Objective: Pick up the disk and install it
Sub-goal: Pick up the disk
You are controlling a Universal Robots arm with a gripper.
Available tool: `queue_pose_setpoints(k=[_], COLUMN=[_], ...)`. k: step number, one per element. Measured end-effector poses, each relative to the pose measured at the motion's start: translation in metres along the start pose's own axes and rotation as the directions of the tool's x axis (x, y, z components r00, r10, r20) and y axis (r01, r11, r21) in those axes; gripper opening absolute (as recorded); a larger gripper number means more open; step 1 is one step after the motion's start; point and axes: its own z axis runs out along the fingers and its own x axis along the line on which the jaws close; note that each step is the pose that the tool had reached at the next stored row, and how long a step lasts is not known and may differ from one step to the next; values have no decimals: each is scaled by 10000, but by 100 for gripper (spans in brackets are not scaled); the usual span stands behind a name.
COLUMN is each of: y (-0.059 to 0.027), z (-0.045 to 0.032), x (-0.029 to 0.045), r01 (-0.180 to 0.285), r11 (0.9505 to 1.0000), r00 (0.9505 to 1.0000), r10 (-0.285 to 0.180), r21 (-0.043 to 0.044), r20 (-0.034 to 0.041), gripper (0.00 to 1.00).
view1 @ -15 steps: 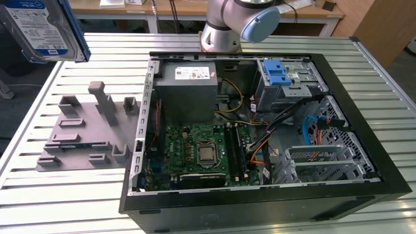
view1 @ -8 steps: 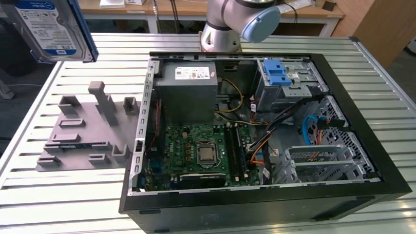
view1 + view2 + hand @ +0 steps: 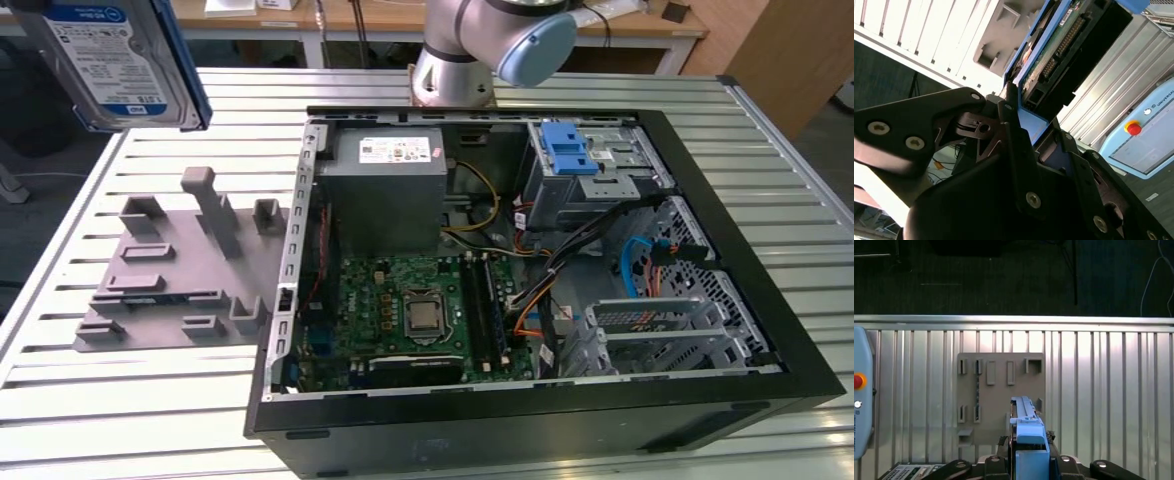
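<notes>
Black gripper (image 3: 1029, 125) linkages sit closest to the lens in the second wrist view, the jaws pinching the blue carrier frame of the disk (image 3: 1069, 40), which juts out beyond the fingers (image 3: 1006, 112). In the exterior view the disk (image 3: 120, 60) hangs in the air at the upper left, its blue-and-white label facing the camera. Below it, a grey holder plate (image 3: 174, 270) with upright posts lies flat on the slatted metal table (image 3: 240, 100). An open computer case (image 3: 534, 430) stands just beside the plate on the exterior view's right, with a bright blue latch (image 3: 567, 150) on its drive bay. The first wrist view looks along the disk's edge (image 3: 1026, 422) onto the plate (image 3: 999, 390).
</notes>
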Motion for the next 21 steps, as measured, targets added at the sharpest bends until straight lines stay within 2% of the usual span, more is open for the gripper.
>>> queue_pose_setpoints(k=[11, 21], y=[-96, -267], z=[-4, -7], x=[246, 259], r01=[1, 1], r11=[10000, 10000], r00=[10000, 10000], r10=[-1, -1], r21=[1, 1], r20=[1, 1], gripper=[36, 36])
